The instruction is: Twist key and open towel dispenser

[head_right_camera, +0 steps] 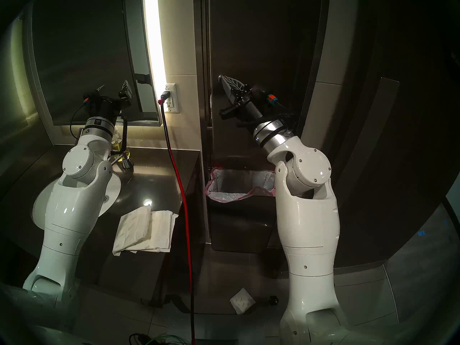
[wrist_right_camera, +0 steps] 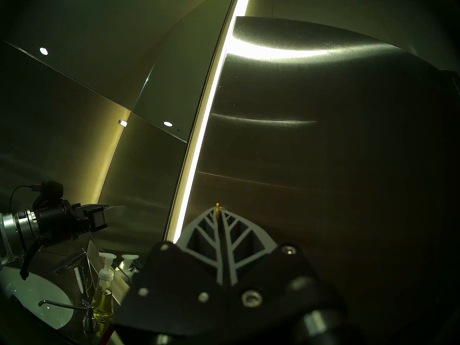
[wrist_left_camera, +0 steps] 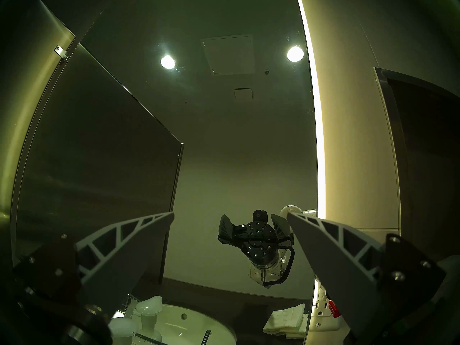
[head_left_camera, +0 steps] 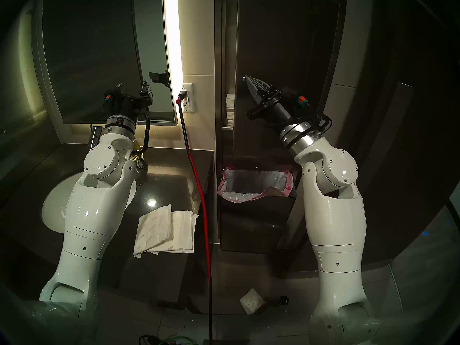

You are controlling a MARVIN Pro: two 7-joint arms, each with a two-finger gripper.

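Observation:
The towel dispenser (head_left_camera: 286,50) is a tall brushed-steel wall cabinet. Its door (head_right_camera: 261,38) stands ajar, and a stack of paper towels (head_left_camera: 230,108) shows in the gap at its left edge. My right gripper (head_left_camera: 246,78) is at the door's left edge, shut on the key. In the right wrist view the key's amber head (wrist_right_camera: 217,210) shows pinched between the closed fingers (wrist_right_camera: 236,227), against the steel door (wrist_right_camera: 323,137). My left gripper (head_left_camera: 132,86) is open and empty, raised in front of the mirror (head_left_camera: 94,50), far from the dispenser. It also shows in the left wrist view (wrist_left_camera: 230,213).
A steel waste bin with a pink-edged bag (head_left_camera: 256,185) stands below the dispenser. A red and black cable (head_left_camera: 199,187) hangs from the wall outlet. Paper towels (head_left_camera: 164,230) lie on the dark counter by the sink (head_left_camera: 49,207). A folded towel (head_left_camera: 251,301) and a black knob (head_left_camera: 283,299) lie on the floor.

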